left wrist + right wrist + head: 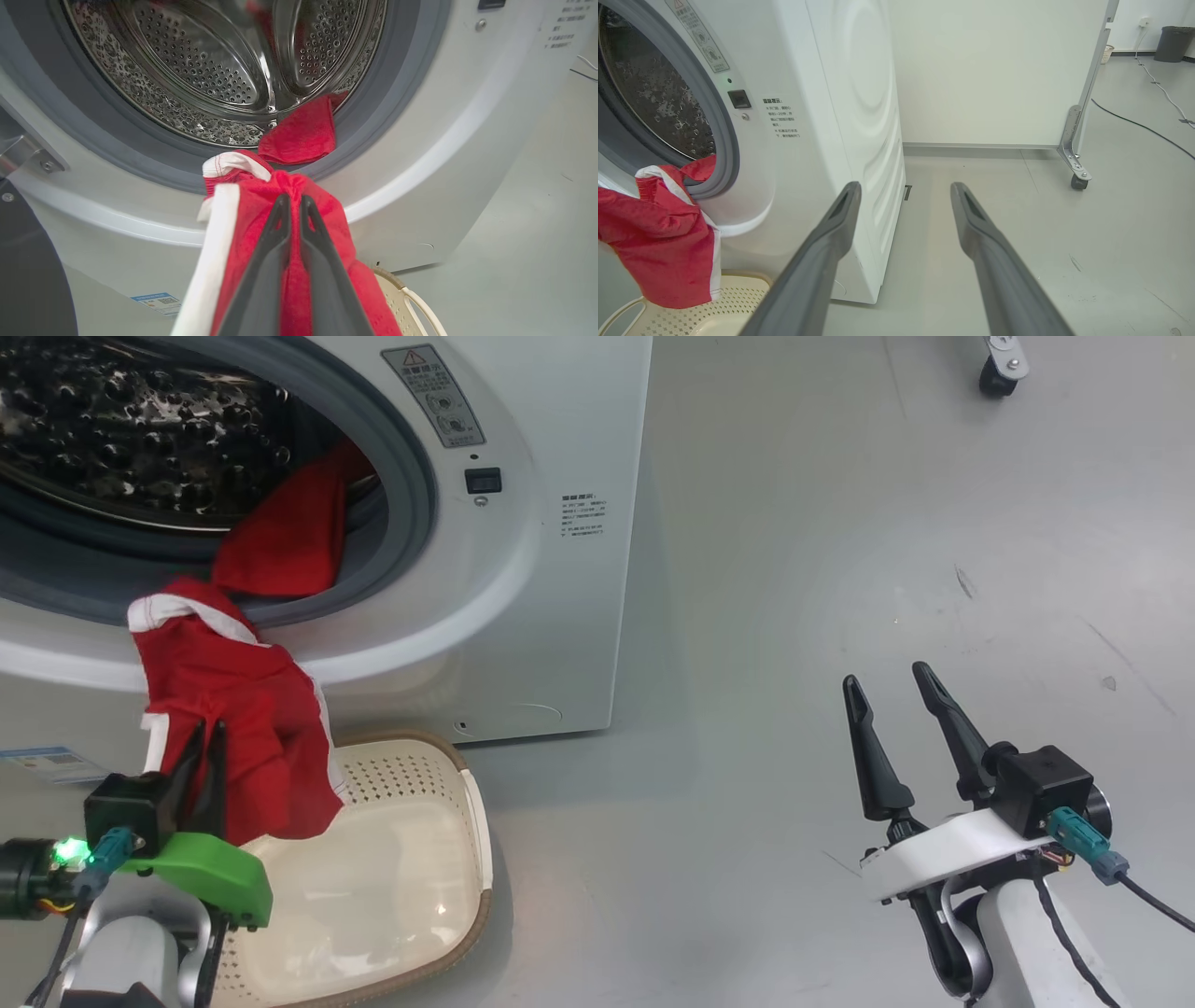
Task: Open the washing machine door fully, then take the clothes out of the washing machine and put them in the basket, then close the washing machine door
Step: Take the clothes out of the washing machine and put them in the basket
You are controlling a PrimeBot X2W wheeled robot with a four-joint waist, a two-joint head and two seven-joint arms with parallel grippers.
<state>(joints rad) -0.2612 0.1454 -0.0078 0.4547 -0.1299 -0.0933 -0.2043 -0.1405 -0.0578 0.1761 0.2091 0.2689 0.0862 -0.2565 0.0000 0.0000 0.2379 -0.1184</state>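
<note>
Pinching a bright red soft-fabric garment with white trim (233, 709) between the pressed-together long dark fingers of the left gripper (209, 733) (295, 200), just in front of the big white front-loading washing machine (579, 616), below its grey rubber-rimmed drum mouth. Hanging free from the grip, bulk of the cloth over the machine-side end of the small cream perforated plastic basket with brown woven-look rim (471, 821); can't tell whether touching it. Found that basket on the floor directly in front of the machine, under the mouth. Seeing a second red fabric piece (289, 537) draped over the lower right of the machine's mouth, part inside the drum, just above the held garment; can't tell whether touching. Holding the right gripper (885, 677) (906, 186) spread wide, nothing between the fingers, well off to the machine's right, over bare grey floor (840, 523).
</note>
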